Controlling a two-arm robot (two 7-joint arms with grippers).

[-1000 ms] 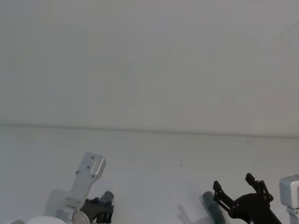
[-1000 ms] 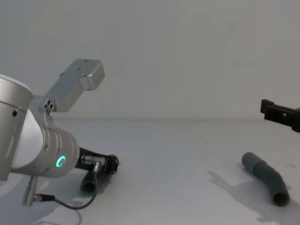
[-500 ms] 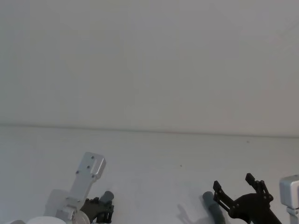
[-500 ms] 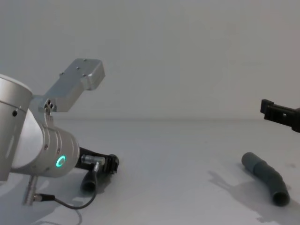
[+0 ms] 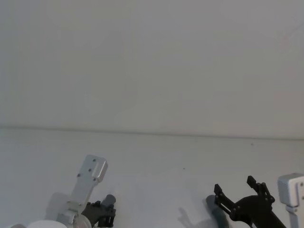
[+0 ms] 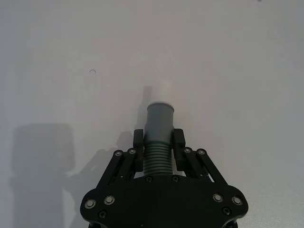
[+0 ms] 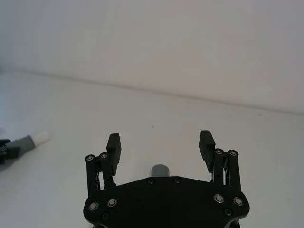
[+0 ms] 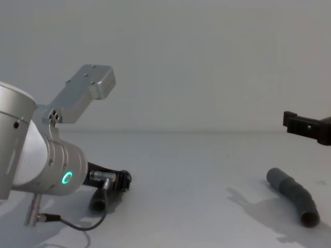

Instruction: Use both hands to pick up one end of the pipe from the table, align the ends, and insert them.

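left wrist view: pinches the white-tipped pipe piece (image 6: 160, 116) in the left claw (image 6: 158, 141), low by the surface (image 6: 237, 71). right wrist view: holds the right claw (image 7: 160, 141) spread over the plain pipe piece (image 7: 160, 170). chest view: finds that piece on the surface, untouched.

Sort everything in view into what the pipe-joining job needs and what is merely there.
Job: left gripper, shut on the white-tipped pipe piece; right gripper, open above the plain pipe piece; table.
Merely there: wall behind; black cable at the left wrist.
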